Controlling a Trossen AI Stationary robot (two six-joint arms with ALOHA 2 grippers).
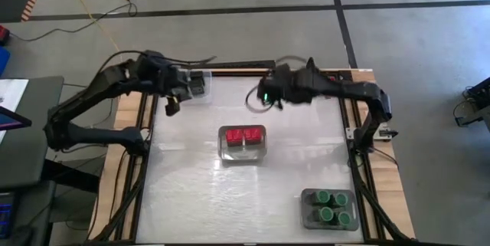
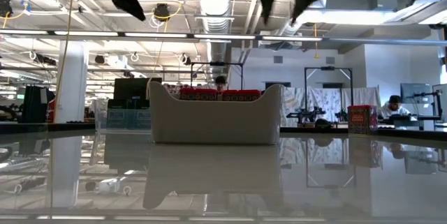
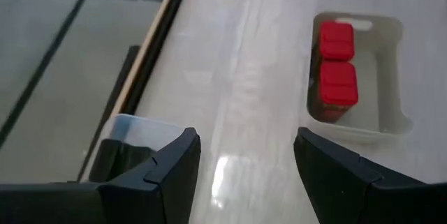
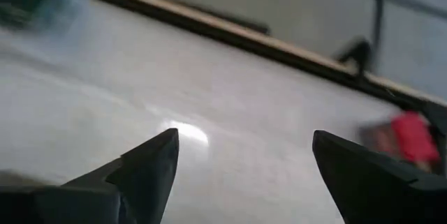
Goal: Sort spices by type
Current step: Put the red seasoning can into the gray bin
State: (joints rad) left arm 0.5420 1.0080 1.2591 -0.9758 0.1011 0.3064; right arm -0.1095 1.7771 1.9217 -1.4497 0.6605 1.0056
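Two red square-capped spices [image 3: 338,63] stand in an off-white tray [image 1: 243,152] at the table's middle; in the low view their caps [image 2: 220,95] show over its rim. Green round-capped spices [image 1: 329,206] fill a grey tray [image 1: 305,217] at the near right. Dark boxy spices [image 1: 197,86] sit in a clear tray [image 3: 133,128] at the far left corner. My left gripper [image 1: 171,106] hangs open just beside that corner tray, nothing between its fingers [image 3: 171,175]. My right gripper [image 1: 264,97] hangs open above the far middle of the table, empty [image 4: 241,175].
Wooden edging [image 1: 230,70] and dark frame rails [image 1: 360,162] run round the white tabletop. Bare table lies between the three trays. A cable [image 1: 99,16] crosses the floor beyond the far edge. People sit in the room behind [image 2: 394,105].
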